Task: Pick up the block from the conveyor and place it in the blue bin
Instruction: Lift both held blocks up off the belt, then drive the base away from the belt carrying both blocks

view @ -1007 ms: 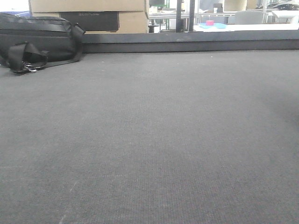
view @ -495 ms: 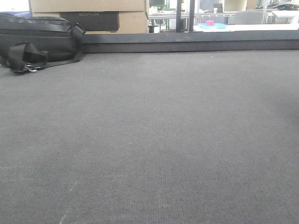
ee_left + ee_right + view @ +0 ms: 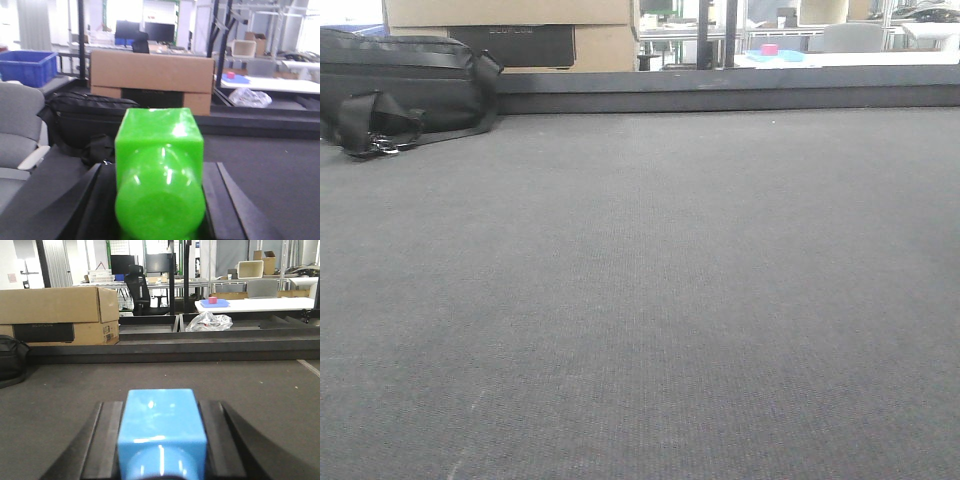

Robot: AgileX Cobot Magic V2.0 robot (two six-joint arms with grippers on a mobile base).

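The conveyor (image 3: 640,300) fills the front view as a dark grey woven belt with a raised dark edge at the back, and no gripper shows there. In the left wrist view my left gripper (image 3: 160,172) is shut on a glossy green block (image 3: 159,165), held above the belt's left end. The blue bin (image 3: 27,67) stands far off at the upper left. In the right wrist view my right gripper (image 3: 162,412) is shut on a light blue block (image 3: 162,422), low over the belt (image 3: 150,375).
A black bag (image 3: 400,85) with a strap lies on the belt's back left corner, with cardboard boxes (image 3: 510,30) behind it. A grey chair (image 3: 17,130) stands left of the belt. A white table beyond carries a pink cube on a blue tray (image 3: 213,301).
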